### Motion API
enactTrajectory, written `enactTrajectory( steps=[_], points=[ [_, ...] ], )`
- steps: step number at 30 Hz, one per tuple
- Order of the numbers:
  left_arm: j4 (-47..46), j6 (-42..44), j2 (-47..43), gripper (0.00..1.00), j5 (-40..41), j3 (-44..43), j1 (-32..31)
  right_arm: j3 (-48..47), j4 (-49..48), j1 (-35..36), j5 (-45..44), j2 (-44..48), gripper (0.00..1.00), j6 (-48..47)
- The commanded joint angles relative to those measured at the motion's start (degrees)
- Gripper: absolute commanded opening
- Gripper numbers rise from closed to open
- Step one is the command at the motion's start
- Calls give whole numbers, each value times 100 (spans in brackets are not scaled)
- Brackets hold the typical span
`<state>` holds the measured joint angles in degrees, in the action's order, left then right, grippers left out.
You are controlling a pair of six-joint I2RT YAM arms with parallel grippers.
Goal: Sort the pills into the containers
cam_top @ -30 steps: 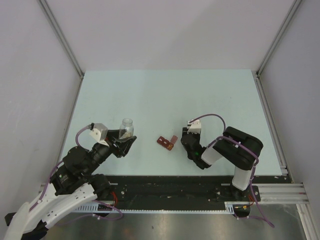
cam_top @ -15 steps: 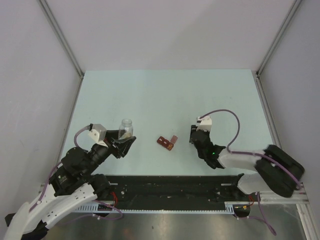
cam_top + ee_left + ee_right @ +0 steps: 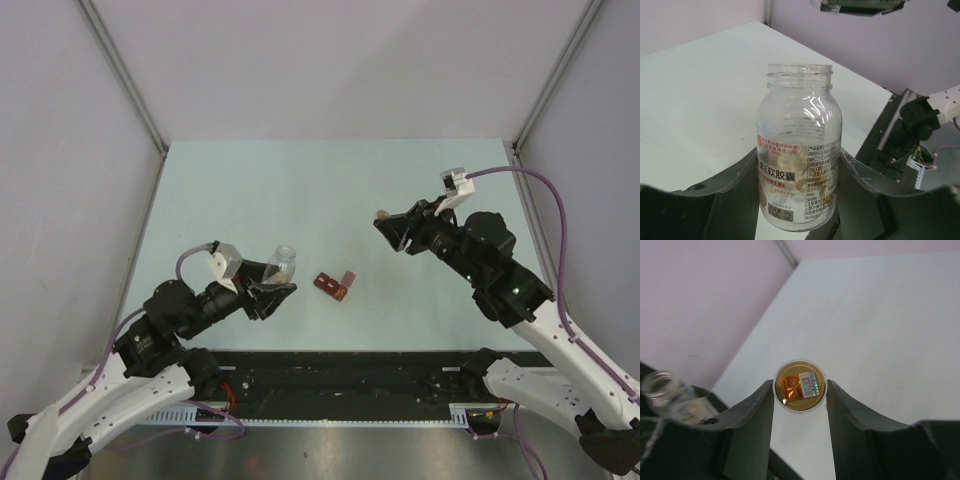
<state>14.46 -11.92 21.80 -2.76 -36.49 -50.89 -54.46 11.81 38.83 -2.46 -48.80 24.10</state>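
The left gripper (image 3: 277,288) clamps its fingers around the lower body of a clear, uncapped pill bottle (image 3: 799,140), with pale golden pills (image 3: 788,169) heaped at its bottom. Above the pale table (image 3: 300,190), the right gripper (image 3: 392,226) pinches a round bottle cap (image 3: 800,386) between its fingers, the cap's gold, stickered face toward the wrist camera. The dark red pill box (image 3: 330,285) sits on the table between the arms, apart from both.

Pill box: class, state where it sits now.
Top view: the pill box lies front-centre on the table, right of the bottle in the left claw.
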Motion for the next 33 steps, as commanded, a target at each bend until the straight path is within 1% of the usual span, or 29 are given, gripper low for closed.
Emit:
enactTrajectory(
  steps=[1,3,6,7,8,10,13,17,21,26,33],
  points=[
    [-628,76,236,0,-786,-341,-26,-451,410,-24,1387,230,0,1217],
    [-803,59,315,0,-901,-359,-26,-565,287,-51,1520,221,0,1439],
    [-1005,41,517,0,-1129,-437,-26,-689,-3,-60,1932,186,0,1843],
    [-1050,32,657,0,-1191,-464,-26,-680,-108,-77,2194,178,0,1949],
    [-1094,32,720,0,-1330,-508,-26,-698,-335,-77,2336,160,0,2150],
    [-1269,23,834,0,-1472,-596,-26,-689,-530,-86,2696,107,0,2274],
    [-1585,-3,1071,1,-1779,-701,-35,-707,-715,-86,2979,81,0,2363],
    [-2034,-91,1343,0,-2175,-710,-43,-698,-724,-68,3128,107,0,2319],
    [-2114,-100,1581,0,-2430,-789,-148,-715,-716,-7,3146,142,0,2240],
    [-2131,-3,1783,0,-2492,-877,-403,-707,-742,133,3085,98,0,2099],
    [-2140,14,1924,0,-2439,-913,-492,-750,-786,441,3015,11,0,1906]
  ],
)
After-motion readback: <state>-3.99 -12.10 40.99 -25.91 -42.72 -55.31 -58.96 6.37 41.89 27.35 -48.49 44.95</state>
